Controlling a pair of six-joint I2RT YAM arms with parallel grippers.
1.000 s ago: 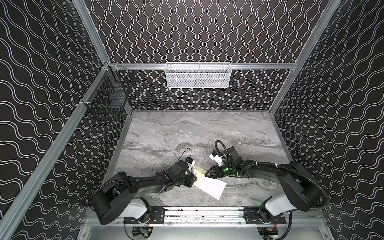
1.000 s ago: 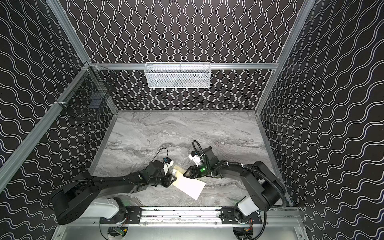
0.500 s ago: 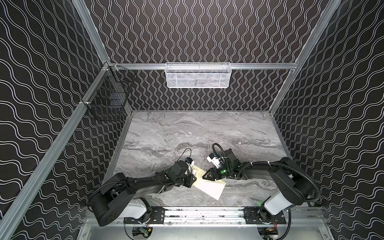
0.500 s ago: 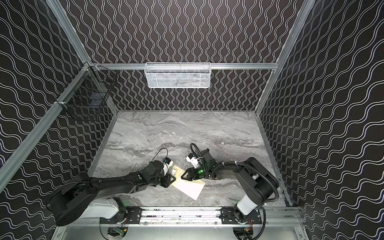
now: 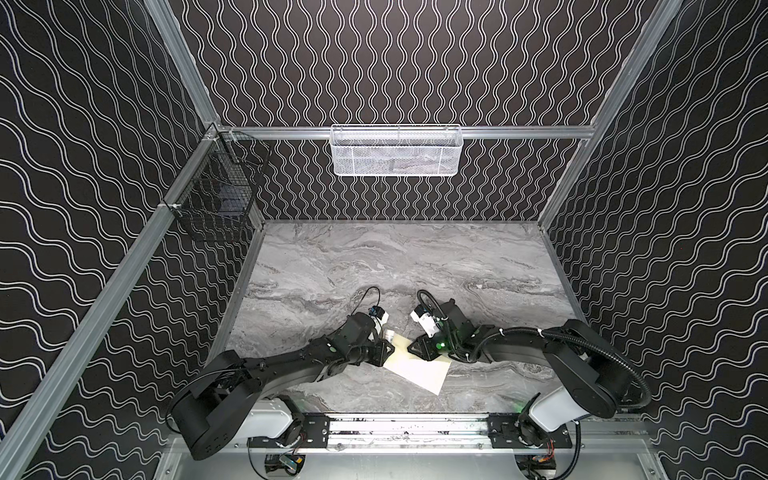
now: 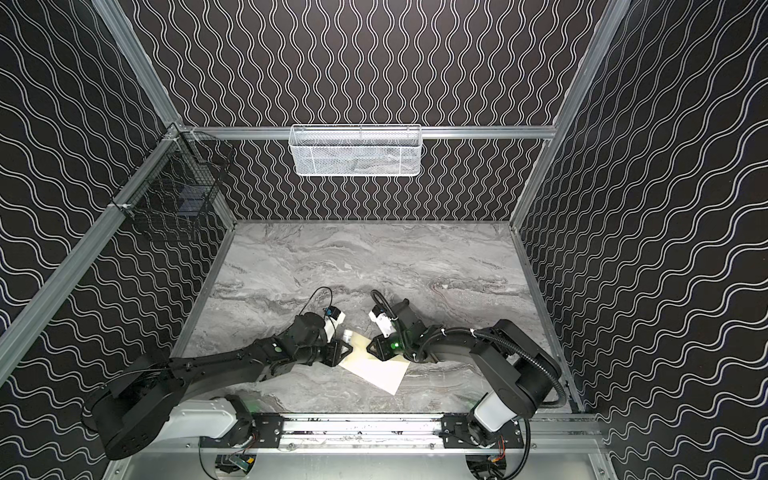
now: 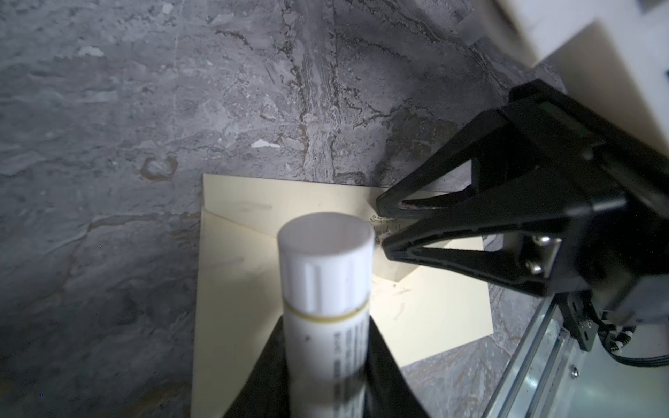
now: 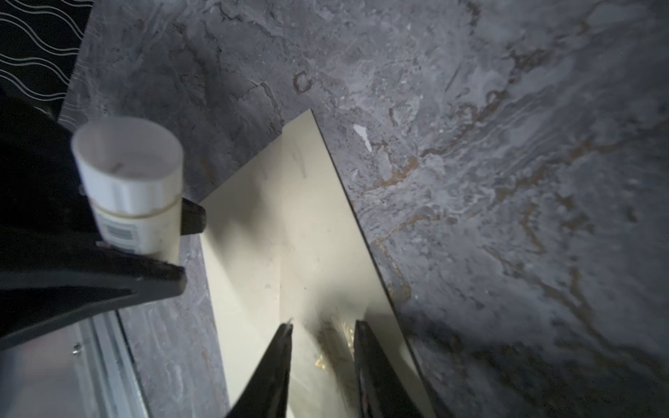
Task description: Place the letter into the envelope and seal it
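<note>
The cream envelope (image 5: 419, 368) (image 6: 376, 372) lies flat near the table's front edge, flap side up, with its pointed flap folded down. My left gripper (image 5: 384, 349) (image 7: 325, 325) is shut on a white glue stick (image 7: 325, 260) (image 8: 130, 181), capped end over the envelope's left part. My right gripper (image 5: 415, 347) (image 8: 322, 325) has its jaws a narrow gap apart. Their tips rest on the flap's point, one on each side of the dark mark, in the right wrist view. The envelope (image 7: 434, 307) (image 8: 289, 224) shows no letter; the letter is out of view.
A white mesh basket (image 5: 396, 149) hangs on the back wall and a black wire basket (image 5: 216, 203) on the left wall. A metal rail (image 5: 407, 428) runs along the front edge just below the envelope. Grey marble table (image 5: 395, 266) stretches behind both arms.
My right gripper has barely moved, and its jaws have narrowed. The left arm with the glue stick has risen a little.
</note>
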